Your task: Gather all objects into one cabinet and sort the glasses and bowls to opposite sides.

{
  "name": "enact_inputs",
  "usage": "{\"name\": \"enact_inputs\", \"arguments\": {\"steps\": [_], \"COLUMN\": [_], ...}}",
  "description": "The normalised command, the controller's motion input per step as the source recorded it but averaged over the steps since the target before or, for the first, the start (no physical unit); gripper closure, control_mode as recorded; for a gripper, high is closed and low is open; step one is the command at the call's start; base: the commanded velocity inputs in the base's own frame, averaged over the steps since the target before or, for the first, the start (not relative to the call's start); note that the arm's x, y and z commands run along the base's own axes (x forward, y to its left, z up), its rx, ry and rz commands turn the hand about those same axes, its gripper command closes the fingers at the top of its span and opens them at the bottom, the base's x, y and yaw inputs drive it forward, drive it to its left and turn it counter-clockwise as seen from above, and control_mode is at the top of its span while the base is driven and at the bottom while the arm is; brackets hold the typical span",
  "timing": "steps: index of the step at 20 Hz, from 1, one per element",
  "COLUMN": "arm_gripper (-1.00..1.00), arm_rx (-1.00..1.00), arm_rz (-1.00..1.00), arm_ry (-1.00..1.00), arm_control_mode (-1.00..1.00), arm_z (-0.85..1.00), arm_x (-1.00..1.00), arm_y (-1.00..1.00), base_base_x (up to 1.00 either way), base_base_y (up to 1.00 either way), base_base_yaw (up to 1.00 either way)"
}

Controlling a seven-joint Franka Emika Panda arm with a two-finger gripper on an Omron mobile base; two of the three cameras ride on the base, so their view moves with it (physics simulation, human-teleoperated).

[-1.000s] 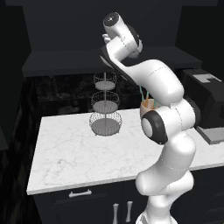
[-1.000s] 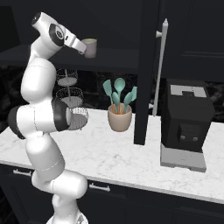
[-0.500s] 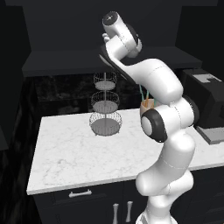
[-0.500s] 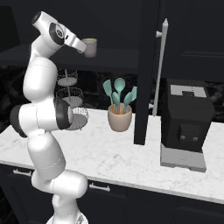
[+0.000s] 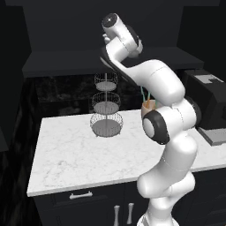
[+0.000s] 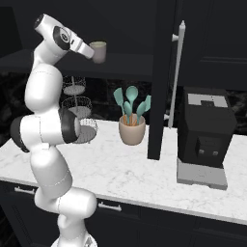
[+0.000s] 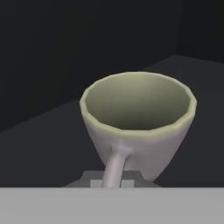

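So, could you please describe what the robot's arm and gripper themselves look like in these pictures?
The arm is built of glossy white, rounded segments joined by dark, near-black joint rings with round dark end caps. No cables are visible on it. The gripper is a slim white piece at the arm's end; its fingertips are too small and hidden to describe.

Dim render, soft shadows, low-res, no glare

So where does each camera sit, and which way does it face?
Left base view: behind the arm, to its left, looking forward over counter and wire stand; arm rises lower right.
Right base view: behind, to its right, same counter and stand; arm lower left, gripper at the cup.
Hand view: on the hand, facing the cup's handle; fingertips at bottom.
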Motion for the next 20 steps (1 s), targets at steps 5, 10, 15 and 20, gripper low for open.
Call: {"name": "enact_inputs", "arguments": {"steps": [5,10,15,20], "arm_gripper": [1.00,1.00,1.00,1.00], "arm_rx": [0.05,0.06,0.03,-0.01], "arm_rz": [0.00,0.00,0.13,0.28], "arm_ry": [-0.22,-0.13,0.00,0.09], "arm_control_mode": [-1.00,-1.00,-1.00,-1.00], "arm_z": [0.00,0.00,0.03,0.05], "arm_x": [-0.84,-1.00,-1.00,-1.00], "arm_y": [0.00,-0.03,-0.03,-0.02], "base_base_x": [0.00,0.00,0.00,0.00], "base_base_y": [0.00,0.00,0.00,0.00], "base_base_yaw": [0.00,0.00,0.00,0.00]}}
